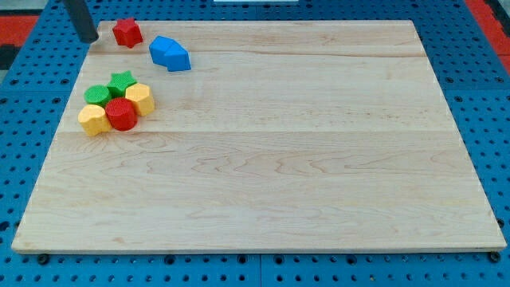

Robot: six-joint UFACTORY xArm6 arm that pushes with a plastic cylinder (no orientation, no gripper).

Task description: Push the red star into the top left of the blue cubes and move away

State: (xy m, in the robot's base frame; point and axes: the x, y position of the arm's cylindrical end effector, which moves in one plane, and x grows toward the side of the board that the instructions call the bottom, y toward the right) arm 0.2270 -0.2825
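Pale wooden boarding is filling most of the frame, lying on a blue pegboard [478, 96] that is showing around its edges, and the near half of the wooden board [279, 183] is carrying nothing. Going farther up, at the frame's left, a tight cluster is sitting together: a yellow block [93, 119], a red cylinder [122, 115], a second yellow block [140, 99], a green block [97, 95] and a green star [121, 80], all touching or nearly so. Beyond them the blue cubes [170, 54] are lying as one blue lump, and the red star [127, 33] is sitting just beside its upper-left end, close but apparently not quite touching. My tip [90, 40] is standing in the upper left of the frame, just left of the red star; being a bare rod, it is grasping nothing. I am judging a short, gentle nudge rightward and slightly down is called for, stopping at contact so the blue lump is not shoved, then retreating clear.
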